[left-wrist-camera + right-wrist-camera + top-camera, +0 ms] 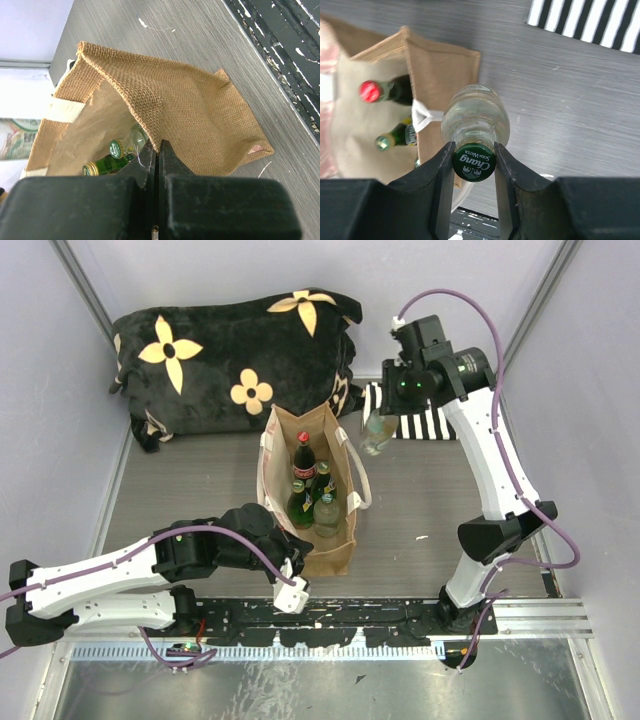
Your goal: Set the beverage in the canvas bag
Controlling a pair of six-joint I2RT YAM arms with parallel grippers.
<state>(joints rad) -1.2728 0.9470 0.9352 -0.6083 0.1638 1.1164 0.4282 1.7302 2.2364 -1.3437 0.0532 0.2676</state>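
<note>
Where the overhead camera looks down, the canvas bag (312,540) stands open-mouthed in the middle of the grey table (190,490), with a red-capped bottle (303,454), green bottles (300,502) and a clear bottle (326,514) upright inside. The right gripper (379,416) hangs a clear soda-water bottle (376,436) in the air just beside the bag's far right corner, outside the mouth, near the striped cloth (428,424). A black flowered blanket (235,355) lies behind the bag. The left gripper (293,580) sits at the bag's near rim. From the left wrist, that gripper (159,160) shows its jaws pressed together with the woven edge of the bag (195,110) pinched between them, loose threads showing at the nip. Two green caps (116,148) peek out from inside the bag. From the right wrist, the right gripper (474,152) has its jaws drawn in narrow around the green cap of the soda-water bottle (476,117), one finger (442,170) on each side, the bottle hanging below. It hovers over bare table beside the bag's side wall (442,62), with a cream strap showing by its shoulder. Inside the bag the red-capped bottle (372,91) and a green one (385,142) are visible, and the striped cloth (585,20) lies at the top right corner.
</note>
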